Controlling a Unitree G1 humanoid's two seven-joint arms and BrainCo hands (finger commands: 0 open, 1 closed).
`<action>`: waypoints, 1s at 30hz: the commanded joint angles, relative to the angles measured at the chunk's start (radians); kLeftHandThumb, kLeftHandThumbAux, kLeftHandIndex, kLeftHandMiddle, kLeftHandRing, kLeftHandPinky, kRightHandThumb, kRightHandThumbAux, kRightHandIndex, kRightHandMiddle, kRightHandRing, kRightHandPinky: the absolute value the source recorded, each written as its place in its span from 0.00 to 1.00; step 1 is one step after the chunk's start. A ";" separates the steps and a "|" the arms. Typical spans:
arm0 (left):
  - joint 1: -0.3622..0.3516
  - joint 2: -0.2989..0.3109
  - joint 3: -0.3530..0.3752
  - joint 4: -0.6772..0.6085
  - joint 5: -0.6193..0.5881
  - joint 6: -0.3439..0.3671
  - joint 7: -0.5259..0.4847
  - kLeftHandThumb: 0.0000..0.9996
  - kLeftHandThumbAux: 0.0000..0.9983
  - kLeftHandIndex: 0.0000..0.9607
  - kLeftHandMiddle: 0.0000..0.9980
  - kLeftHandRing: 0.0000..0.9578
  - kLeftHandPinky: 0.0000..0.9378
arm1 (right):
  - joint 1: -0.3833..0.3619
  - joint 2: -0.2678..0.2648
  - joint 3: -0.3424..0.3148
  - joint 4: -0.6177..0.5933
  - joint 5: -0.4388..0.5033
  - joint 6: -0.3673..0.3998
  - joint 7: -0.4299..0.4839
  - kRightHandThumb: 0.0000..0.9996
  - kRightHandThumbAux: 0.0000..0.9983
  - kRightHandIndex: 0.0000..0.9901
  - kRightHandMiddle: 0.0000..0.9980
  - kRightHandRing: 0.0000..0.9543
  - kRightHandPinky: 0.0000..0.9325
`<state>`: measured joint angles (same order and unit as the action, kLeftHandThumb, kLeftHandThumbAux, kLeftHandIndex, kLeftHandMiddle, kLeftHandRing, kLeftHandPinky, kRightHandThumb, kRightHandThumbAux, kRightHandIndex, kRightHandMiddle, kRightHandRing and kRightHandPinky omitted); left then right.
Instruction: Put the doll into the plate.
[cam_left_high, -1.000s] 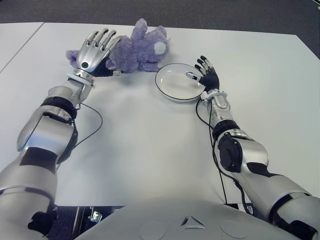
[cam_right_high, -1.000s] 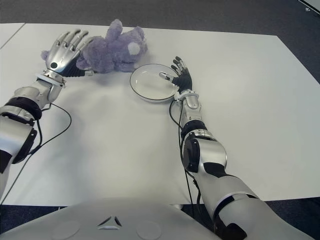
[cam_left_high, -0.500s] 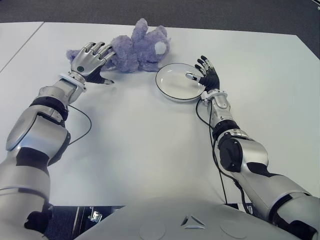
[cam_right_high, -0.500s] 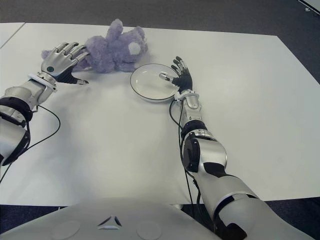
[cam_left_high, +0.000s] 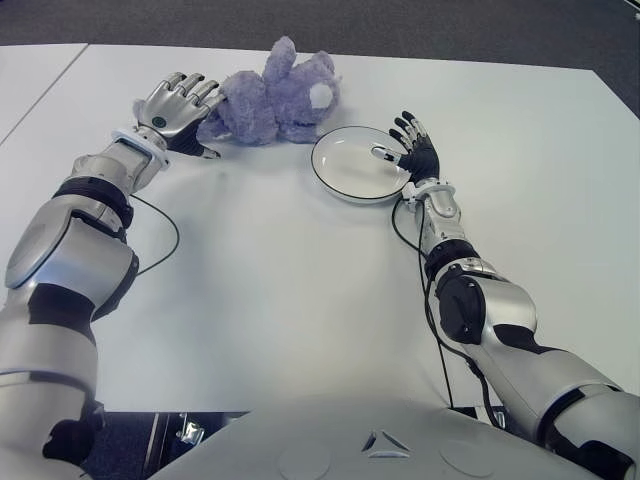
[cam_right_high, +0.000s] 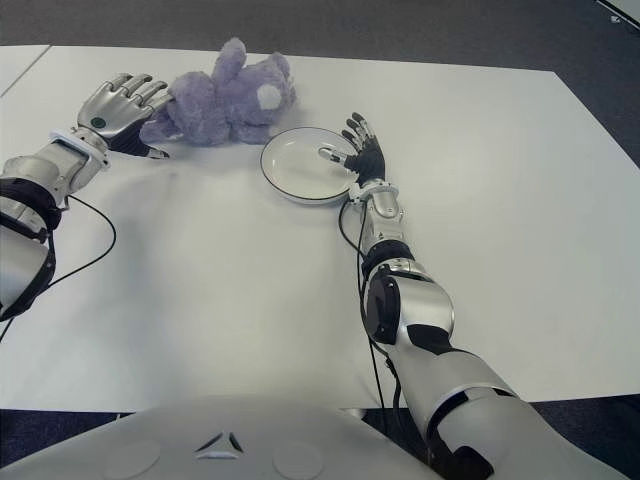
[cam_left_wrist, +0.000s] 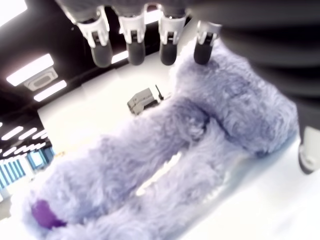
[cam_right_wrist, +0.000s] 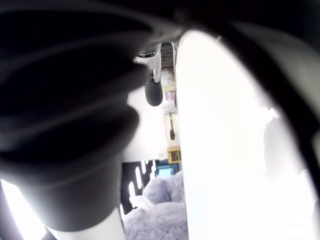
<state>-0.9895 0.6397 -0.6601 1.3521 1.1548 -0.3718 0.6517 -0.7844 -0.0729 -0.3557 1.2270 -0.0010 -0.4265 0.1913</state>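
Doll (cam_left_high: 275, 92), purple plush, lies on the white table (cam_left_high: 300, 290) at the far side, just left of the plate (cam_left_high: 352, 165) and not in it.

Left eye view: left hand (cam_left_high: 180, 100) is at the doll's left end, fingers loosely curved over the plush, thumb pointing down toward the table. No closed grip visible. Right hand (cam_left_high: 412, 152) sits at the plate's right rim, fingers spread, thumb over the rim.

Right eye view: same layout. Doll's near edge is close to the plate's rim; can't tell if they touch.

Left wrist view: four fingertips (cam_left_wrist: 136, 52) hang over the plush, apart from it, nothing held.

Right wrist view: mostly the plate's white rim close up, one fingertip (cam_right_wrist: 153, 93) beside it, doll beyond.
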 joint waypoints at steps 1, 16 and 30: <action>-0.030 -0.062 -0.027 0.031 -0.022 0.031 -0.117 0.00 0.54 0.05 0.00 0.00 0.00 | 0.199 0.050 -0.013 0.140 0.010 0.144 -0.009 0.01 0.99 0.09 0.11 0.11 0.17; -0.049 -0.165 0.002 0.052 -0.120 0.128 -0.250 0.00 0.65 0.16 0.00 0.00 0.00 | 0.200 0.037 -0.041 0.140 0.023 0.150 -0.013 0.22 1.00 0.13 0.15 0.15 0.20; -0.033 -0.195 0.002 0.053 -0.170 0.130 -0.371 0.00 0.68 0.40 0.00 0.00 0.00 | 0.197 0.036 -0.053 0.139 0.030 0.150 -0.014 0.34 1.00 0.15 0.17 0.17 0.21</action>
<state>-1.0573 0.4800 -0.6488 1.3831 0.9984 -0.2294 0.3841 -0.7849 -0.0770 -0.3919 1.2280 0.0082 -0.4230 0.1911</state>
